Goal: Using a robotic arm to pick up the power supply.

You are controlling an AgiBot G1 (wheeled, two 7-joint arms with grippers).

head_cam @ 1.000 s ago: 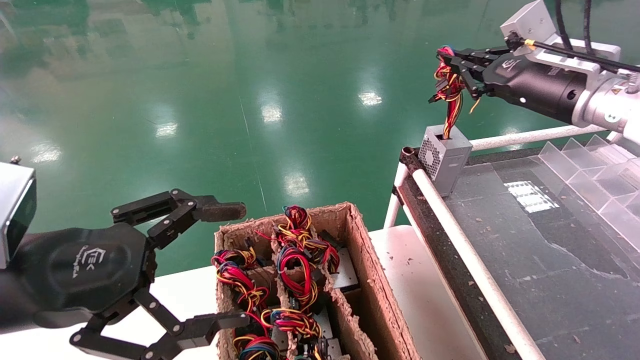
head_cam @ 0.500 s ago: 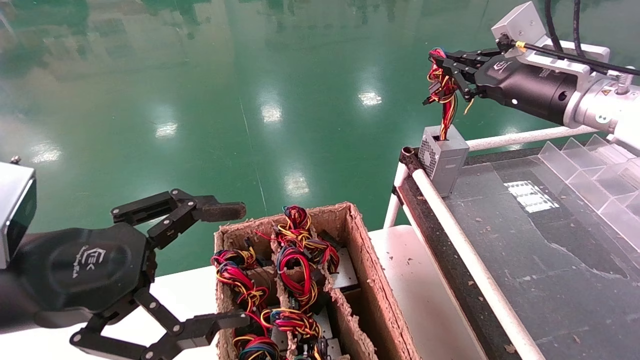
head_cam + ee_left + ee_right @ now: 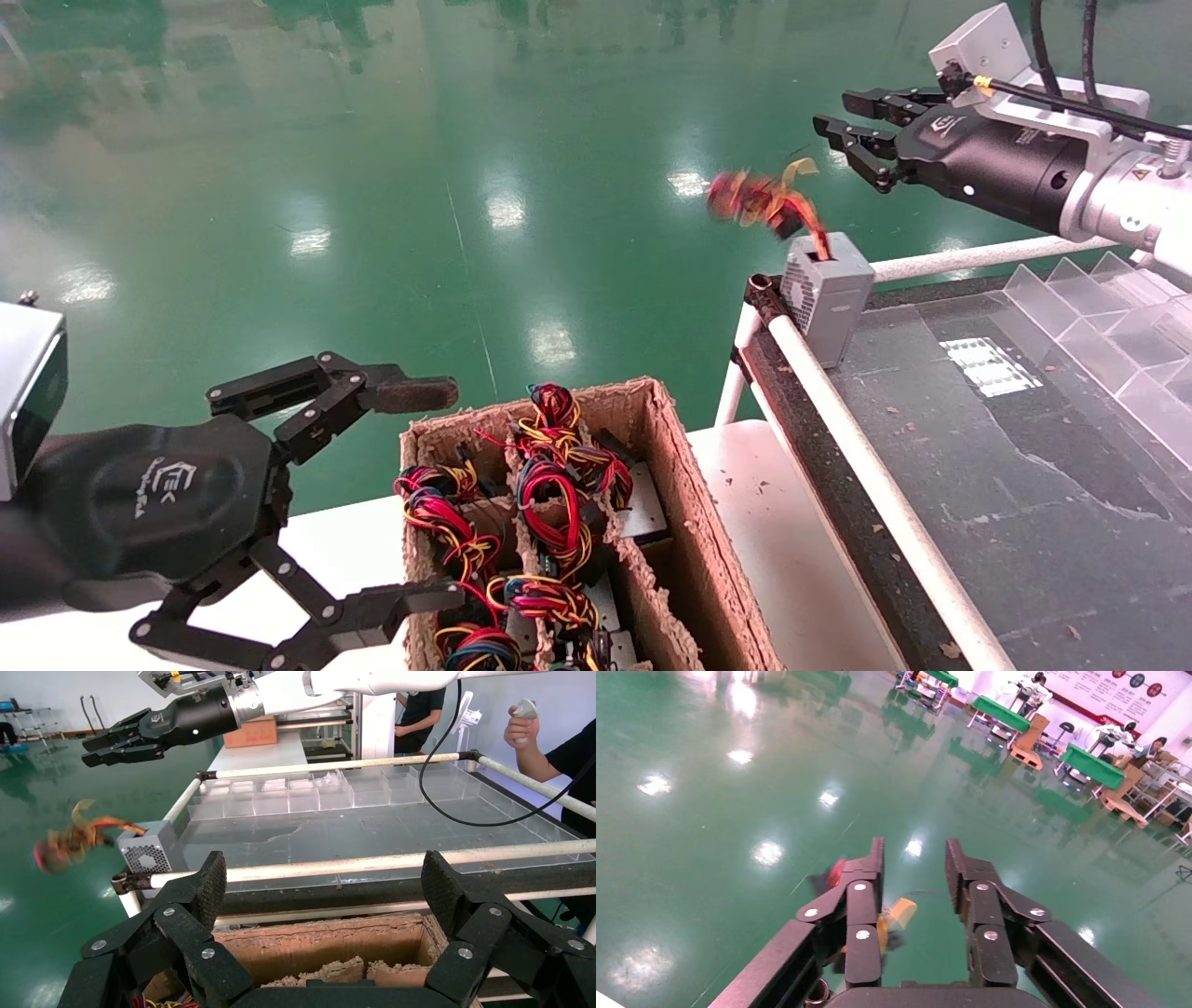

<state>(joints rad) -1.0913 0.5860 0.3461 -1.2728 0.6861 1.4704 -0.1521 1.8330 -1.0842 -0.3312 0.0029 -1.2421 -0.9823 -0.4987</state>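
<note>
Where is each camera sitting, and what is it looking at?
Head view: on the robot's head, looking down at the cardboard box and belt table; both grippers show, left gripper open, right gripper open above the power supply.
Left wrist view: on the left arm, facing the table across its own open fingers.
Right wrist view: on the right arm, facing the green floor between its own fingers.
Shared: head and left wrist views both show the power supply and its flung wires.
</note>
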